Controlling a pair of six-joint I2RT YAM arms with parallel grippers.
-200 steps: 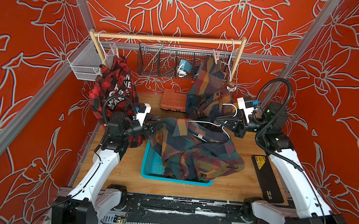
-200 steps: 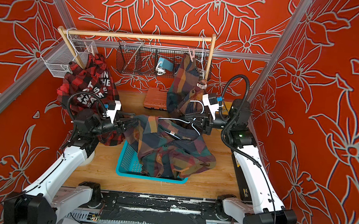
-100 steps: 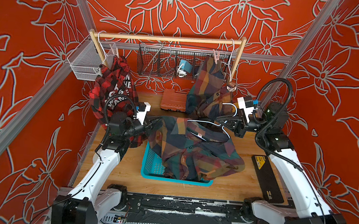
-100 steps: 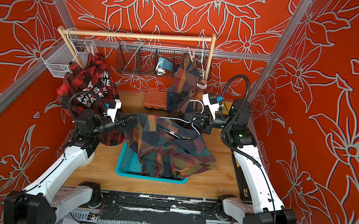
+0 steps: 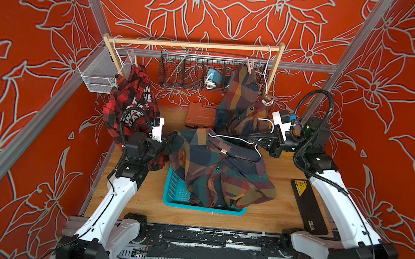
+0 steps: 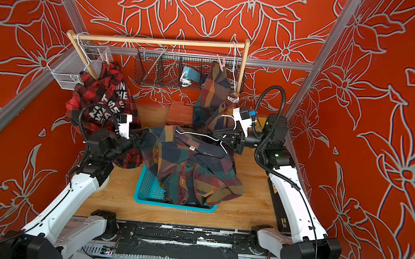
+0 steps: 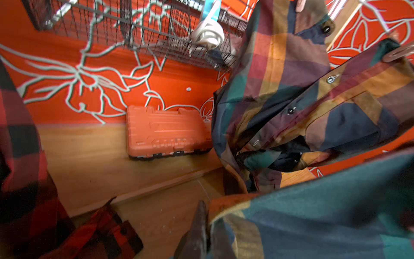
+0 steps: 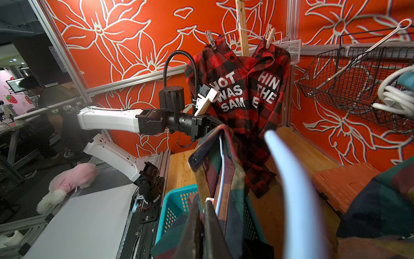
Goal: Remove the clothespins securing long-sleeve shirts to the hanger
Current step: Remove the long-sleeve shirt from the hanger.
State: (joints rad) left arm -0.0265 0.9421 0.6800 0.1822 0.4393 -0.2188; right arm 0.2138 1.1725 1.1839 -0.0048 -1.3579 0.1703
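Left gripper (image 5: pixel 171 139) pinches soft plaid shirt (image 5: pixel 213 167) draped over perforated basket (image 5: pixel 175 205).

basket (image 5: pixel 174 197) half hidden by shirt (image 5: pixel 219 171), hanger (image 8: pixel 292 190) blurred

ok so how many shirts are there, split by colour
red-and-black check shirt: 1
dark multicolour check shirts: 2
total: 3
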